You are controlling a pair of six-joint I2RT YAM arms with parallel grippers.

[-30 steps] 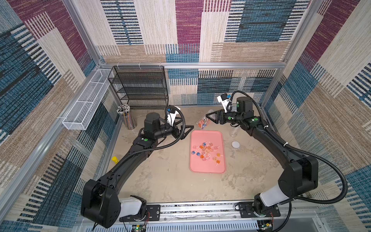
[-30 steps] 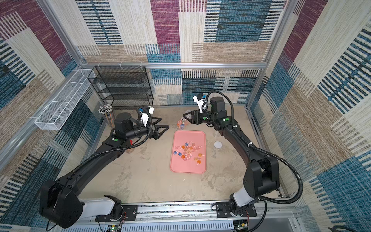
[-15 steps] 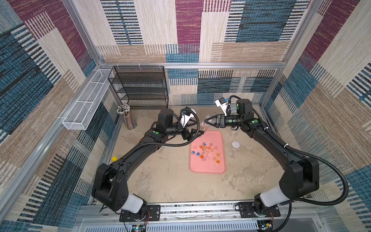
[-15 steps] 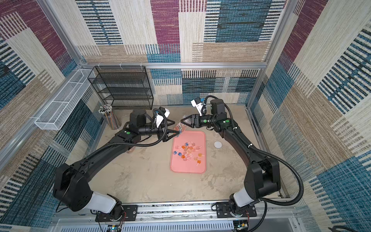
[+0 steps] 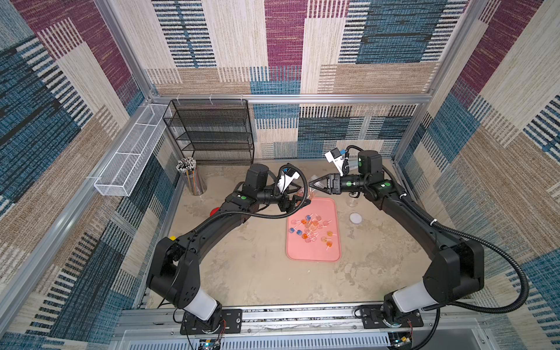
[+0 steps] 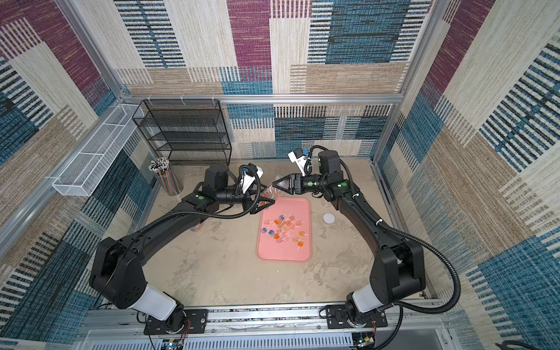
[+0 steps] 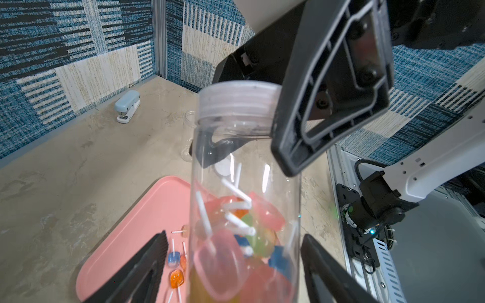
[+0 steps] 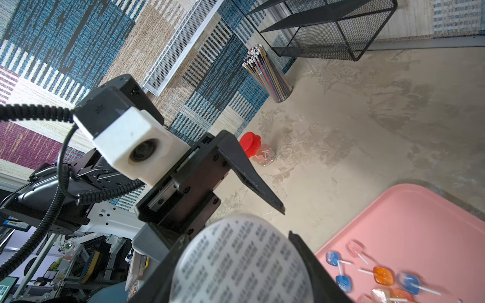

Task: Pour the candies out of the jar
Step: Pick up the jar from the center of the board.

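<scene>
Moved since prior frames: L gripper (image 7: 235, 237) has swung in from beside the tray (image 5: 333, 254) to the jar (image 7: 244, 170), with its jaws narrower than before.

Jar: clear, approx. upright, hanging over tray's far end, off the surface. Candies (image 7: 262, 212) are bunched in its lower half; more lie loose on tray. Top end is ridged. Right wrist view shows a round printed face there, so prob. capped, not confirmed.

R gripper (image 5: 315, 185): clamped on that top end.

L gripper: part open, fingers (image 7: 154, 251) either side of jar's lower body. Gap visible on one side; nothing held.

Key relation: jar's long axis runs across L's level reach, w/ body directly between its fingers. L is nearer the body, R nearer the top.

Judgement: L closes on body next. An off-centre squeeze could skew the jar in R's grip.
</scene>
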